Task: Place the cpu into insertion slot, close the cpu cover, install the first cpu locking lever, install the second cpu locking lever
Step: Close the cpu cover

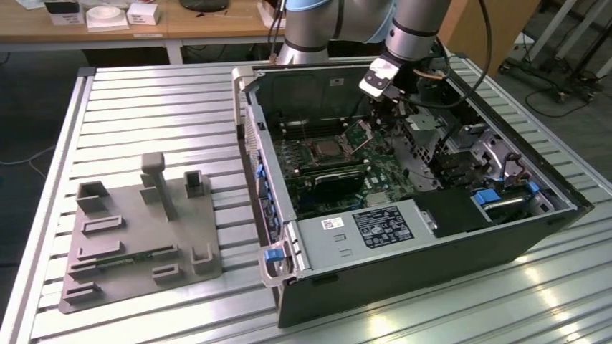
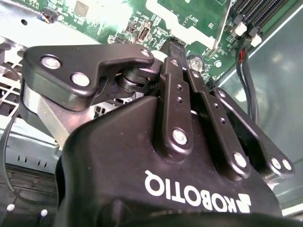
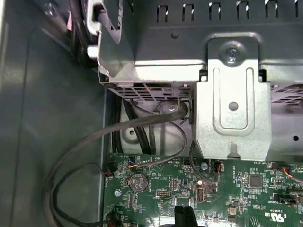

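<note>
Claw [image 2: 171,45] hangs near the insertion slot [image 1: 323,150]; it is fully shut. I should approach squarely, slowly.

1. Table [image 1: 143,93]: ribbed silvery metal slats across the whole work surface, with soft patches of reflected light [image 1: 411,319] along its near edge.
2. Wooden desk [image 1: 115,32]: beyond the table's far edge, toward the exterior view's left. It has a pale frame beneath and small white boxes [image 1: 105,16] on top.
3. Floor [image 1: 29,115]: dark grey, off the table's edge at the exterior view's left, with a thin pale cable [image 1: 29,159] lying on it.
4. Brown panel [image 1: 492,29]: upright, past the table's far corner at the exterior view's right.
5. Black cables [image 1: 560,100]: loose on the floor beside that corner.
</note>
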`<state>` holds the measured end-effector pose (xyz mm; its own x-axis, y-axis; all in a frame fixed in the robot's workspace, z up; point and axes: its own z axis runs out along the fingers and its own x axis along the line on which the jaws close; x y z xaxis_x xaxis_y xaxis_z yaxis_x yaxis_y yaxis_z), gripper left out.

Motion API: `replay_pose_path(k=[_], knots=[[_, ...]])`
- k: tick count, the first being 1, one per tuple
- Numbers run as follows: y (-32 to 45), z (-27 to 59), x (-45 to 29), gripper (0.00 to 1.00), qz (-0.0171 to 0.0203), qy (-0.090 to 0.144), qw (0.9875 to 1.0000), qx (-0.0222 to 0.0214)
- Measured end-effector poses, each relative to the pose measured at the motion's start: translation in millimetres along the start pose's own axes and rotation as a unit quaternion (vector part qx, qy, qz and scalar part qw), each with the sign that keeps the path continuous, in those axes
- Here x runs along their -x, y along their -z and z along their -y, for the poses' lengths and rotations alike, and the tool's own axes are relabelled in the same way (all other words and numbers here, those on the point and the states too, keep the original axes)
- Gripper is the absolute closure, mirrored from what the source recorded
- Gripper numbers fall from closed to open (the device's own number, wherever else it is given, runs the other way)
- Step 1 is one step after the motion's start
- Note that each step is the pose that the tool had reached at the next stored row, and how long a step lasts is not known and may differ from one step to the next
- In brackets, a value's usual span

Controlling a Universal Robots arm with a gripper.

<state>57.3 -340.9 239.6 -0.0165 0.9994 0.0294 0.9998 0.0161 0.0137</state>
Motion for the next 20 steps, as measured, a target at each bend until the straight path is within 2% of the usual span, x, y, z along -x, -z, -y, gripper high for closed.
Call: replay_pose_path(k=[3,12,20], knots=[[-0.2,0.8,0.0,0.9,0.0001,0.0,1.0,-0.0003],[-0.1,10.3,-0.1,0.9,0.0,0.0,1.0,-0.0002],[-0.1,11.1,-0.2,0.9,0.0,0.0,1.0,-0.0003]])
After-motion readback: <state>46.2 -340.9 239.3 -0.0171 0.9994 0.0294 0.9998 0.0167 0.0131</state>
